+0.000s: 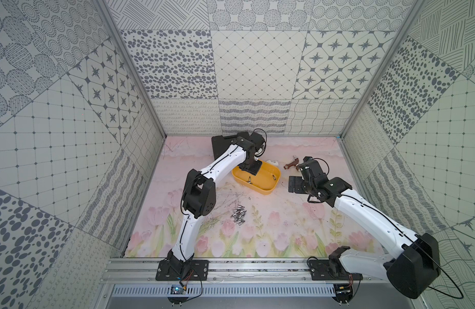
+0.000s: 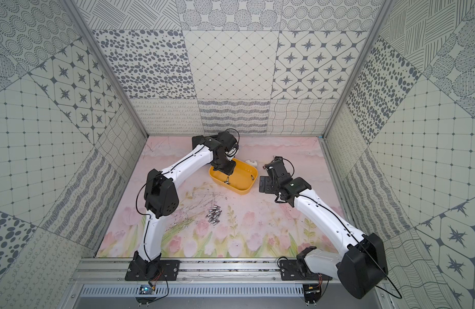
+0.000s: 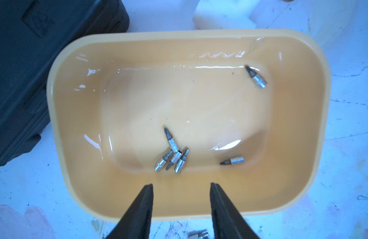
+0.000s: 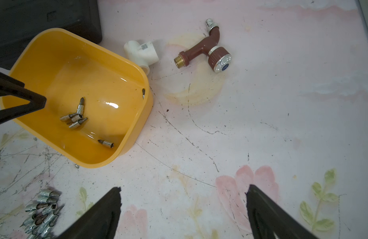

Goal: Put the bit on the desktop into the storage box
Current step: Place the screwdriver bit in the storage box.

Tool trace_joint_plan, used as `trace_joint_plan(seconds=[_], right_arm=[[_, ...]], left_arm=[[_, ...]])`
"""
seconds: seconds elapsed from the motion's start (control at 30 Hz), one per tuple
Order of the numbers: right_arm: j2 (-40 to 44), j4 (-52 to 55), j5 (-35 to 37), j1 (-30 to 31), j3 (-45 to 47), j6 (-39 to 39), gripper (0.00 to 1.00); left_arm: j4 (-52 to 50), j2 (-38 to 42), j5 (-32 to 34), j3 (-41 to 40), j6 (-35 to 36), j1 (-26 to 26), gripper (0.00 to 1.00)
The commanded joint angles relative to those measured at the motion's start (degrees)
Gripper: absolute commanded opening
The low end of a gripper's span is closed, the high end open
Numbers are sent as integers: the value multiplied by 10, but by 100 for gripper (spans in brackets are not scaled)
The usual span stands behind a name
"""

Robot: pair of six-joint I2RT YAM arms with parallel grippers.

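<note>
Just above the storage box (image 3: 179,34) rim, left fingers (image 3: 144,203) hang parted, empty.

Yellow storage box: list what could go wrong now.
The open left gripper hangs over a wall of the shallow yellow plastic storage box; withdrawing could catch the rim and tip it.
The silver metal bits on the desktop lie tightly piled; a grasp may take several or scatter them.

Shallow yellow storage box (image 3: 179,34) sits upright under the left pincer (image 3: 181,186). Six silver bits (image 3: 172,157) lie flat inside, four bunched just off its tips. Loose bit pile (image 1: 238,215) on bench (image 1: 284,227), well apart from that pincer.
</note>
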State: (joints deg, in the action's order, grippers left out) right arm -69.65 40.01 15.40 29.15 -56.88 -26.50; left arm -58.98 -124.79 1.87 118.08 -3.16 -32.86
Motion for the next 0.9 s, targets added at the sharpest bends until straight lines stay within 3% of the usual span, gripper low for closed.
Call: trace_joint_plan(seconds=[0.0,0.53,0.87], right_arm=[[19,-14,-16,-2,-1,9,96],[33,-17,-88,4,-8,47,96],[34,-8,-117,19,-15,66,96]], left_arm=[[46,80,-29,-67,-16,7,53],[198,336,21,-378,-83,18,66],[284,465,37,-554,-162,76,70]])
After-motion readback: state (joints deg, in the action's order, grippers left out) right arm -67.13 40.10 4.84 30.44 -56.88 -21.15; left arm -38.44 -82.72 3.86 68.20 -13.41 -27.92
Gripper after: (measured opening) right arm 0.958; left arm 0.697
